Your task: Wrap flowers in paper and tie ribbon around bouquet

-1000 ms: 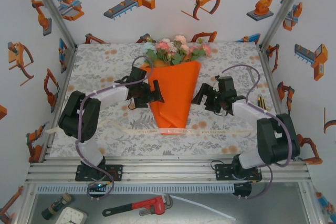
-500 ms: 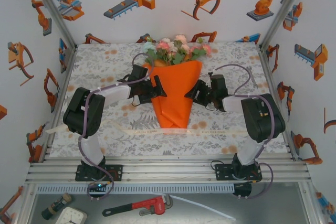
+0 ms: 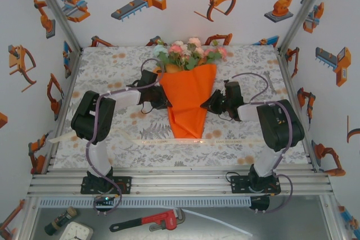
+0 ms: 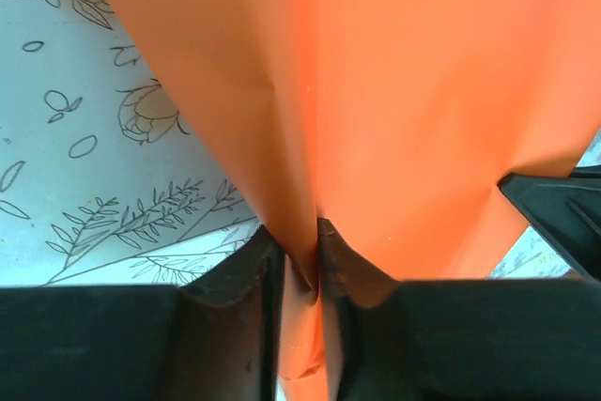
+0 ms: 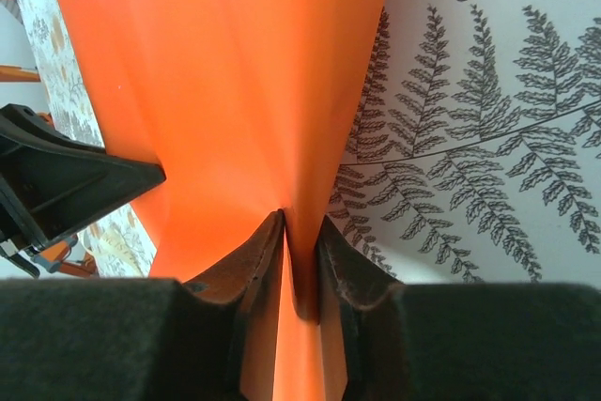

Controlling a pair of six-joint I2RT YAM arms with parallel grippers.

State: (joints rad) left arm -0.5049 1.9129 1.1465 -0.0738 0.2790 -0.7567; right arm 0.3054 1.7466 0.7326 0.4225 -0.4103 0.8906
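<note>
Lying at the middle of the table, the paper (image 3: 188,102) is folded into a bright orange cone, wide mouth toward the far wall and point toward the arms. The flowers (image 3: 188,50) spill out of the mouth, pink, peach and pale mint heads with green leaves, resting on the floral cloth (image 3: 109,71) near the far edge. The ribbon (image 3: 230,138) lies flat and nearly straight across the cloth from left to right, meeting the cone at its point; whether it runs over or under the tip I cannot tell.

The left gripper (image 4: 300,232) is clamped on the cone's left edge, a fold of orange sheet pinched between its two black fingers. The right gripper (image 5: 300,223) is clamped likewise on the right edge, its fingers drawn together on a raised ridge of the paper. Each wrist view catches the opposite gripper at the far side of the cone.

Below the table's aluminium rails (image 3: 180,186), a red pipe wrench (image 3: 149,221) lies on the lower shelf.
</note>
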